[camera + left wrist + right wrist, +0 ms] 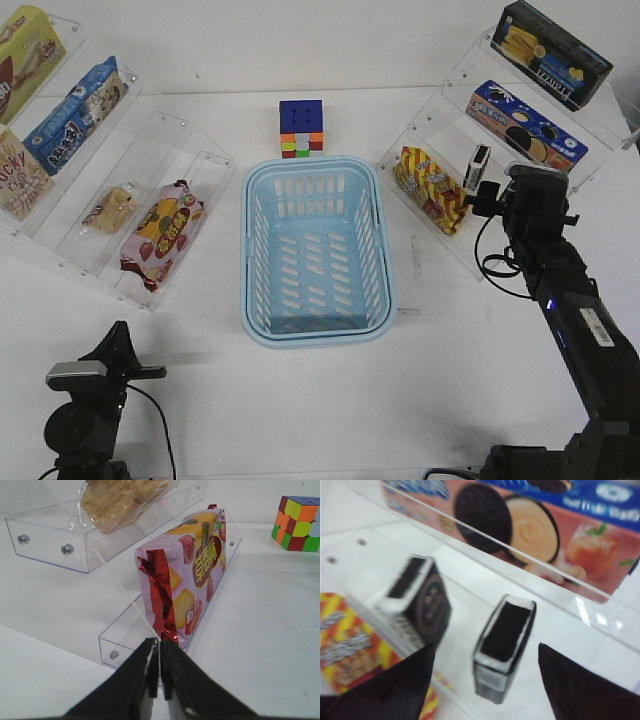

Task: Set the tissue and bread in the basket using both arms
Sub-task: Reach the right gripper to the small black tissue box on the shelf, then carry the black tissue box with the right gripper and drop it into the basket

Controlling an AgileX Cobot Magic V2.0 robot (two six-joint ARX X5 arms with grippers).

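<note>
The light blue basket (pixel 315 318) stands mid-table. The bread (pixel 110 208) lies in a clear wrapper on the left clear shelf, and also shows in the left wrist view (pixel 120 500). My left gripper (pixel 118 332) is low at the front left, shut and empty (pixel 160 647), pointing at the strawberry packet (pixel 192 575). My right gripper (pixel 487 195) is open at the right shelf. In its wrist view the jaws (pixel 486 650) straddle the tissue, a black-and-white pack (pixel 504 640) standing on edge. Another such pack, with a round emblem, stands beside it, outside the jaws.
A colour cube (pixel 301 129) sits behind the basket. Tiered clear shelves on both sides hold snack boxes. A yellow-red snack bag (pixel 430 186) and a blue cookie box (pixel 525 125) lie close to my right gripper. The strawberry packet (pixel 162 232) lies next to the bread.
</note>
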